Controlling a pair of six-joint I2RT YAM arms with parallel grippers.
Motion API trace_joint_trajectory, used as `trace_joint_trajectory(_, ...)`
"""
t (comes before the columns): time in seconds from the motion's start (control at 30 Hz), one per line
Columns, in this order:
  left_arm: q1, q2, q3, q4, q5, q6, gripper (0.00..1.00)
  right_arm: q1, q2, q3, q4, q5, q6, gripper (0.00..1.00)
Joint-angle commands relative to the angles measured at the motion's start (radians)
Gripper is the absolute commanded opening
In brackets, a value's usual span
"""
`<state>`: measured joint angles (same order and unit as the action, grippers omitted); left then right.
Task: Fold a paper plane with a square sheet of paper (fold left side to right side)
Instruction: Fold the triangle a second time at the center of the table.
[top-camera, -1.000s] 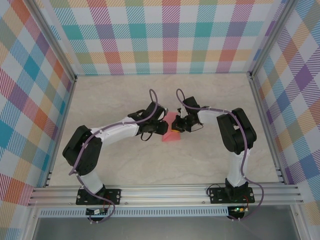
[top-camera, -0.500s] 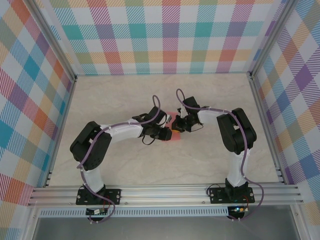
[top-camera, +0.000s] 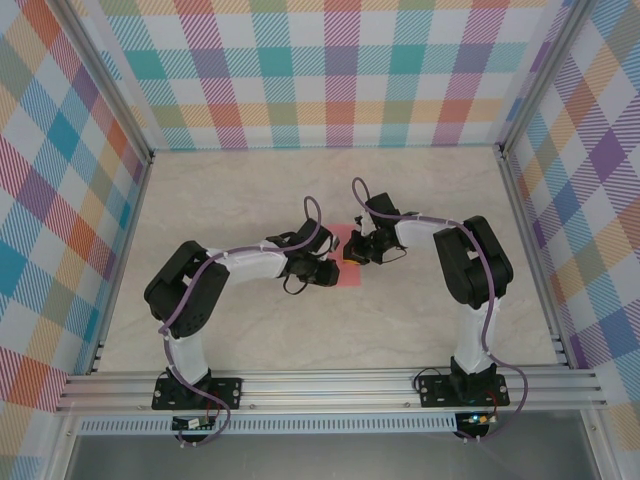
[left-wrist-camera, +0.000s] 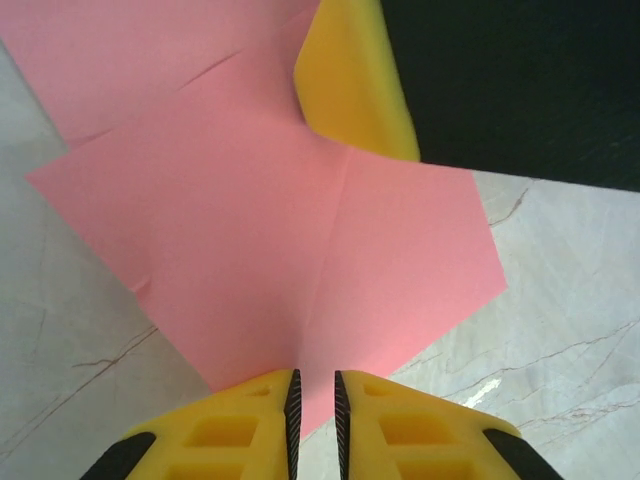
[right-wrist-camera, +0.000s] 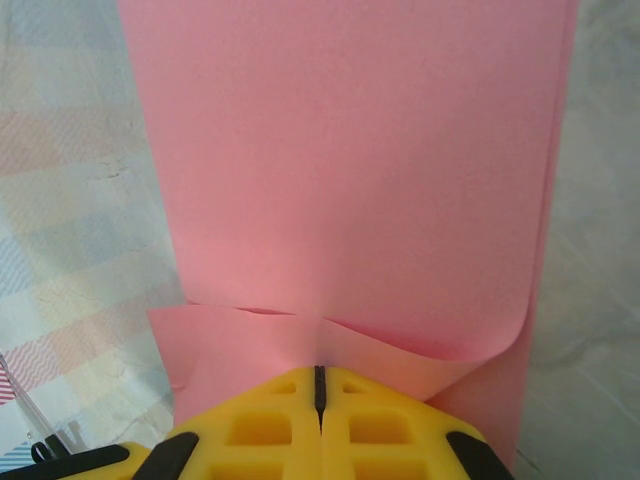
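Currently the table (top-camera: 230, 200), a pale marbled surface, is sitting inside plaid walls (top-camera: 330, 70), with a metal rail (top-camera: 330, 385) running along its near edge. The paper (left-wrist-camera: 280, 230) is lying near the table's middle, well apart from every edge, and is showing a centre crease. The right claw (right-wrist-camera: 320, 375) is gripping the paper with its jaws pressed together, and the sheet is curling up at the fingertips. The left claw (left-wrist-camera: 315, 400) is standing over one corner of the paper with a slim gap between its jaws; whether it is pinching the sheet cannot be told. Compared with a second ago, the left arm's elbow is sitting farther from the left edge, the left claw is covering more of the paper, and the right arm is holding the same pose.
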<state>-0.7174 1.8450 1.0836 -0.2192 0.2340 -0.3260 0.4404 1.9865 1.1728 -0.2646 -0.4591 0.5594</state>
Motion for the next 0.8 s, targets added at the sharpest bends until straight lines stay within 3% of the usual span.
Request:
trace_joint_trajectory(0.0,0.019,0.019,-0.021,0.027,-0.012,-0.017,0.18,-0.002,0.031,0.006,-0.079,0.045,-0.026,0.01)
trace_joint_trajectory(0.77,0.034,0.022,-0.073,0.038,-0.018,-0.035,0.13,-0.003,-0.014,0.02,-0.064,0.007,-0.045,0.02)
